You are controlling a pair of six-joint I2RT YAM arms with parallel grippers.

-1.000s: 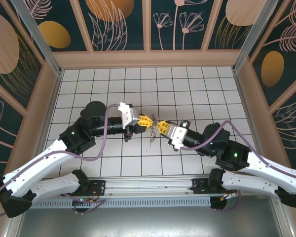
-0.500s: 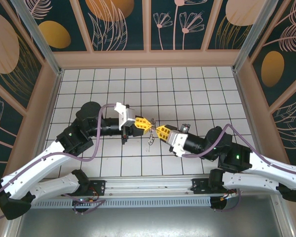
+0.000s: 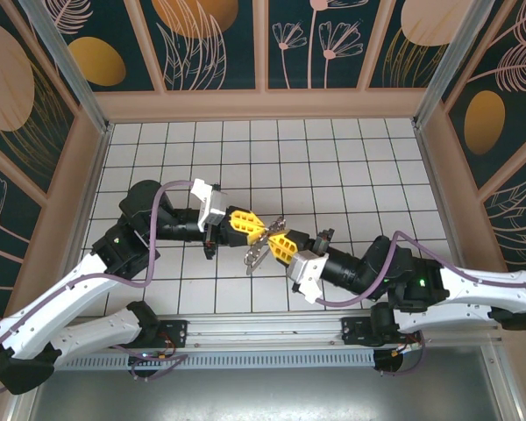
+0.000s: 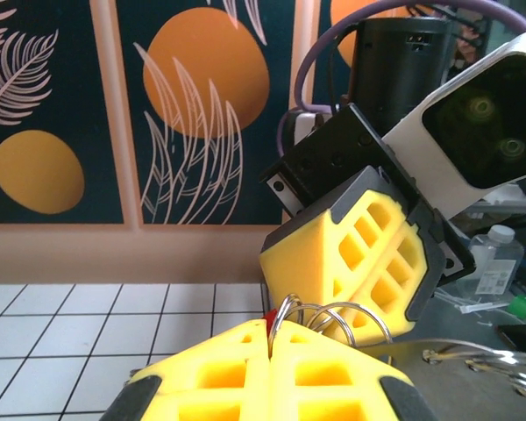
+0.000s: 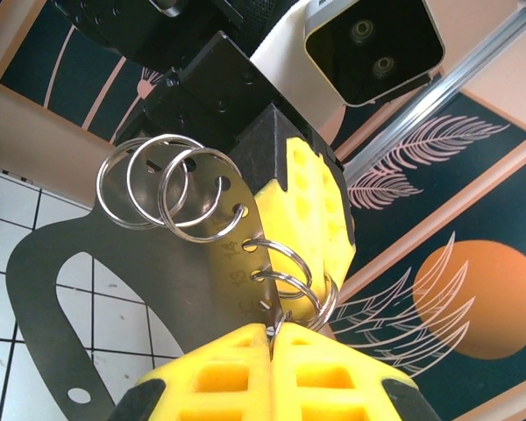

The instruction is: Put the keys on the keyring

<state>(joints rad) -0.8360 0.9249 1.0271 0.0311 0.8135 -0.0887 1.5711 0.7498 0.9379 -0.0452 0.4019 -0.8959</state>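
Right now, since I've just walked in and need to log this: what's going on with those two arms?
The left end effector is shut on split rings, a red key head peeking beside them. The right end effector pinches another ring, hung on the flat keyring. Together they hold this bundle above the table. Whether any key is threaded, I can't tell.

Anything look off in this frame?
Nothing spilled or damaged. The keyring hangs tilted off the table, its split rings pinched by the left fingers and right fingers at once; the rings bunch and overlap.
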